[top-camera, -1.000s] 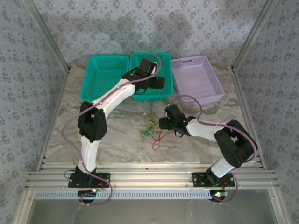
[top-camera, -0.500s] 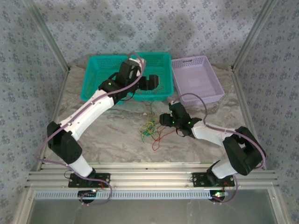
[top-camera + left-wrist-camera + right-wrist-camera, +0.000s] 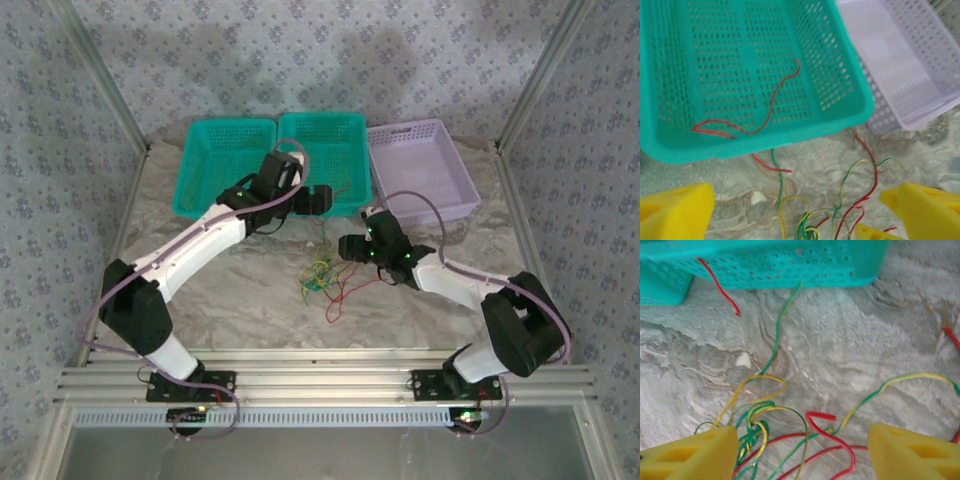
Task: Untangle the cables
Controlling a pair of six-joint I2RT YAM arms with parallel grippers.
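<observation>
The cables [image 3: 322, 280] are seen as a loose knot of hair-thin, curly wires in red, green and yellow, lying on the marbled, stone-patterned table [image 3: 230, 290] just in front of the baskets. One separate red wire [image 3: 765, 107] is laid in a wavy line on the perforated floor of the right-hand of the teal baskets [image 3: 225, 165]. A lilac basket [image 3: 420, 175] of the same latticed plastic is set beside them.

The left gripper [image 3: 318, 200] is held at the near wall of that teal basket. Its wedge-shaped yellow foam pads [image 3: 675, 207] are spread wide with nothing between them. The right gripper [image 3: 350, 247] is poised just above the knot. Its jaws are likewise spread, and coloured loops lie unclamped between its pads in the right wrist view.

Compared with a second ago, the left gripper has been drawn back from over the basket to its near edge, and the right gripper has been shifted slightly toward the baskets. The knot is unchanged in place.

Three baskets are counted, two teal and one lilac, along with two grippers. The strands in the knot cannot be counted.
</observation>
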